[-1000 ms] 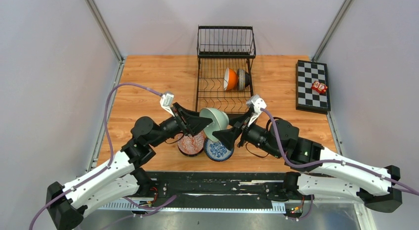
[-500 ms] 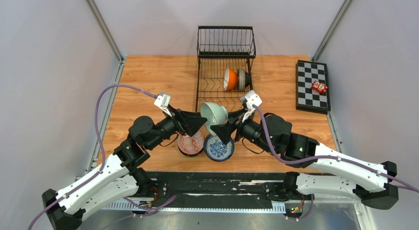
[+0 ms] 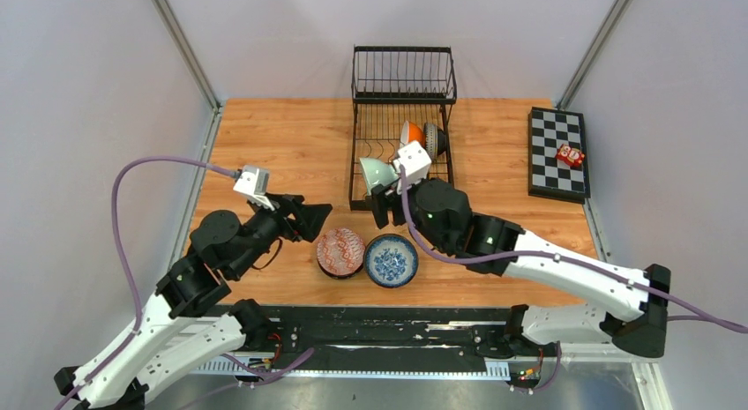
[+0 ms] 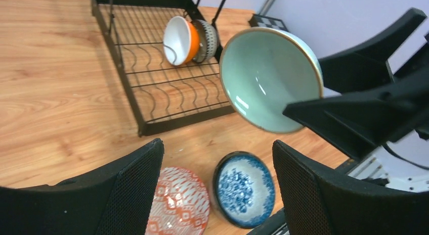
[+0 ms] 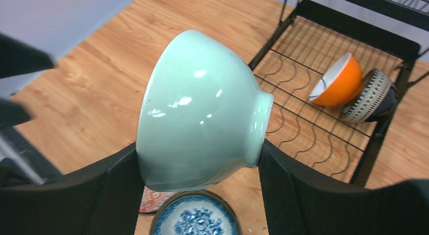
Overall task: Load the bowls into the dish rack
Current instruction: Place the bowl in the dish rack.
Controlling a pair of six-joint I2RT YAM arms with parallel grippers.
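well, the dish rack [image 3: 401,119] sits mid-way along the far edge of the table [image 3: 265,137], with an orange bowl [image 3: 410,139] and a dark patterned bowl [image 3: 432,138] on edge in its lower tray. the right gripper [image 5: 198,154] clamps the pale green bowl [image 3: 375,174], tipped sideways over the rack's near left corner. the left gripper [image 4: 216,146] gapes wide and empty beside the red bowl [image 3: 340,252] and the blue bowl [image 3: 391,260], by the near edge.

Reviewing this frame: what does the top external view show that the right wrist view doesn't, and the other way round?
Only top external: the checkered board with a small red object on it. Only right wrist: the outer wall and foot of the pale green bowl, close between the fingers of the right claw. Both: that bowl, the orange bowl and dark patterned bowl in the dish rack, the blue-and-white bowl on the table.
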